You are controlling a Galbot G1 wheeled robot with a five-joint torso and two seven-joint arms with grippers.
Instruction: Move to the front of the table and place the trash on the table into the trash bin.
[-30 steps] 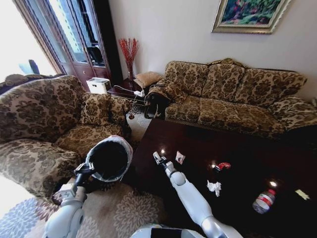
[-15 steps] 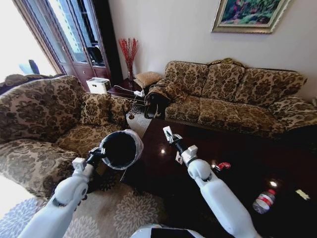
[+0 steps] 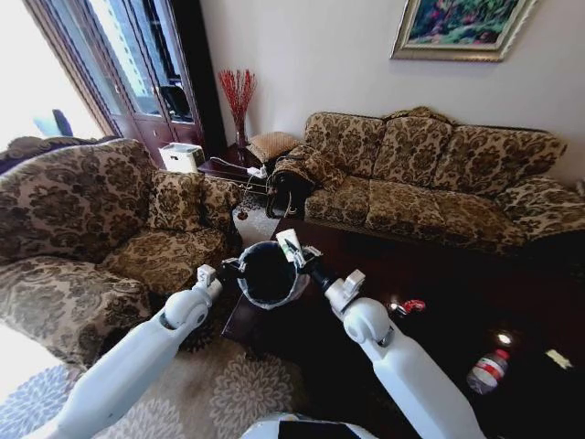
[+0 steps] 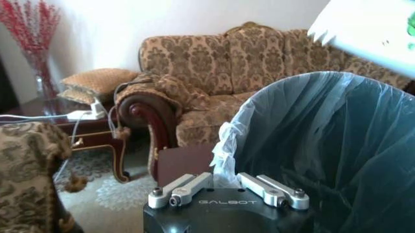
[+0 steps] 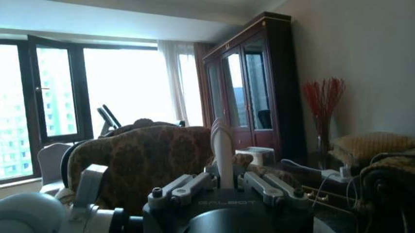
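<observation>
- The left gripper's (image 3: pixel 230 268) fingers (image 4: pixel 188 187) are pressed together on the whitish plastic bag (image 4: pixel 228 145) folded over the rim of the trash bin (image 3: pixel 271 274), pinching it and carrying the bin in the air.
- The right gripper's (image 3: pixel 291 248) fingers (image 5: pixel 184 187) are pinched on a thin white piece of trash (image 5: pixel 224 153), which stands upright between them.
- In the head view that white piece sits right at the bin's rim, above its dark opening.
- The bin hangs over the table's (image 3: pixel 457 302) left edge, tilted with its opening turned towards the robot.
- Both white arms reach forward from the bottom of the head view and meet at the bin.
- More trash lies on the glossy dark table top: a crushed red can (image 3: pixel 413 305) near the middle, a clear plastic bottle (image 3: pixel 485 369) with a red cap towards the near right edge, and a small pale wrapper (image 3: pixel 558 358) beyond it on the right.
- Patterned sofas (image 3: pixel 430 174) stand along the table's far and left sides.
</observation>
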